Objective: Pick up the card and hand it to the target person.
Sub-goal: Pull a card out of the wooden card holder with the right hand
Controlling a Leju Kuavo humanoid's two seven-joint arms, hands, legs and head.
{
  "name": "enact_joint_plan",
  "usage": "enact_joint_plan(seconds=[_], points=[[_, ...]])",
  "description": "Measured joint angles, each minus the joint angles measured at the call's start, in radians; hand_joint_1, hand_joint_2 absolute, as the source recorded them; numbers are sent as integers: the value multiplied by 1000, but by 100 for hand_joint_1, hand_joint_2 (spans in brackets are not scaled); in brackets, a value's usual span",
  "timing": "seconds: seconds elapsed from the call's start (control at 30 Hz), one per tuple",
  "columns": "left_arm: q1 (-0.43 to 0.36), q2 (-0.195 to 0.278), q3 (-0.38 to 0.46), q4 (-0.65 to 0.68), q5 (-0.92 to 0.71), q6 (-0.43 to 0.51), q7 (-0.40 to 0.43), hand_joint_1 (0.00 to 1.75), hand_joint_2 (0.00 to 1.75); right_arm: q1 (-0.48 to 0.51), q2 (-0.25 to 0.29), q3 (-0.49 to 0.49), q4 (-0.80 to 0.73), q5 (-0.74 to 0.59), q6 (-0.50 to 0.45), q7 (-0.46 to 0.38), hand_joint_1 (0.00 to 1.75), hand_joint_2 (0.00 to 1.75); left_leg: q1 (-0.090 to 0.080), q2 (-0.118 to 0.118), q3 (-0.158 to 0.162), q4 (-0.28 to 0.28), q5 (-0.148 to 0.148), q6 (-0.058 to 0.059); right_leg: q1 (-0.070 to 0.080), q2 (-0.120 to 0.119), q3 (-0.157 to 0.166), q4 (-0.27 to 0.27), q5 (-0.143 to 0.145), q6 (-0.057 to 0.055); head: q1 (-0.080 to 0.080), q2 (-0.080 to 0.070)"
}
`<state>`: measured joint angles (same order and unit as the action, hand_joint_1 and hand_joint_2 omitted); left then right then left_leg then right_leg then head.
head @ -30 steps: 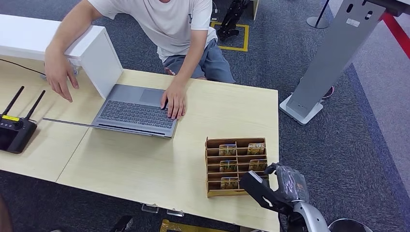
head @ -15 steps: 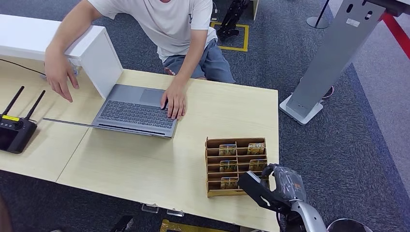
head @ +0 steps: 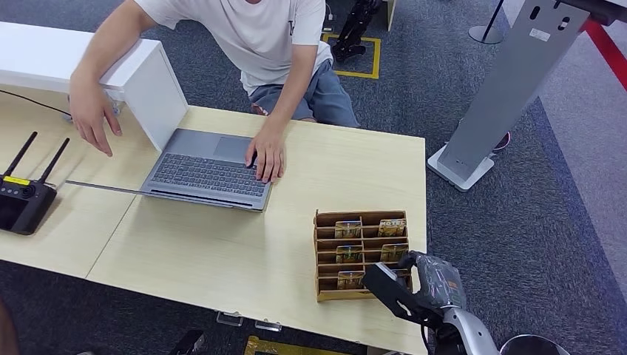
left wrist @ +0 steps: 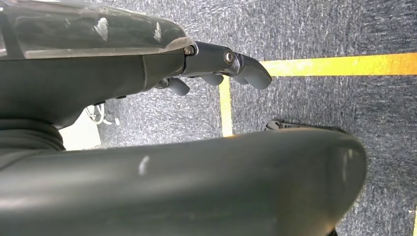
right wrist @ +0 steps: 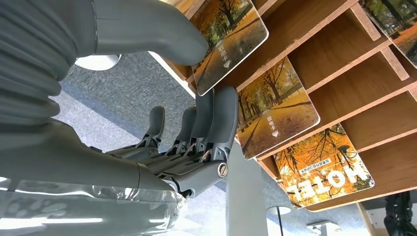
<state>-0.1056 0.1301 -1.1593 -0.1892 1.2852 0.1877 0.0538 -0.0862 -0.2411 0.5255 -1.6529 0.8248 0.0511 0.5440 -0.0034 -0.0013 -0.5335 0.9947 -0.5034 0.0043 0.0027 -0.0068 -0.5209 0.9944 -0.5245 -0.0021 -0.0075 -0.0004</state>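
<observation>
One right hand [head: 414, 285] is at a card [right wrist: 228, 42] in the wooden rack [head: 325, 255]; laptop [head: 207, 170] well apart.

light: bright, even | shadows: soft | wrist views: near parts perhaps slightly blurred

Right hand [head: 425, 285] covers the near-right corner of the card rack [head: 325, 251], so the nearest right-column card [right wrist: 228, 42] is hidden from the head cam, and whether thumb and fingers [right wrist: 216, 118] actually pinch it can't be told. Person [head: 251, 44] is cut off at the far edge. Fine card print too small to read from head view.
</observation>
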Motion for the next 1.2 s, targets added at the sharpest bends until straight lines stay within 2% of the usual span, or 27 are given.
enact_joint_plan(seconds=[0.13,0.43,1.2], points=[[0,0,0,0,0,0,0,0,0,0,0,0,0,0,0,-1,95,175,0,0,0,0,0,0,0,0,0,0,0,0,0,0],[0,0,0,0,-3,0,0,0,0,-1,0,1,5,-5,0,-5,134,175,0,0,0,0,0,0,0,0,0,0,0,0,0,0],[0,0,0,0,-6,0,0,0,0,-15,5,5,22,-30,13,-9,128,175,0,0,1,0,0,0,0,0,0,0,0,0,0,0]])
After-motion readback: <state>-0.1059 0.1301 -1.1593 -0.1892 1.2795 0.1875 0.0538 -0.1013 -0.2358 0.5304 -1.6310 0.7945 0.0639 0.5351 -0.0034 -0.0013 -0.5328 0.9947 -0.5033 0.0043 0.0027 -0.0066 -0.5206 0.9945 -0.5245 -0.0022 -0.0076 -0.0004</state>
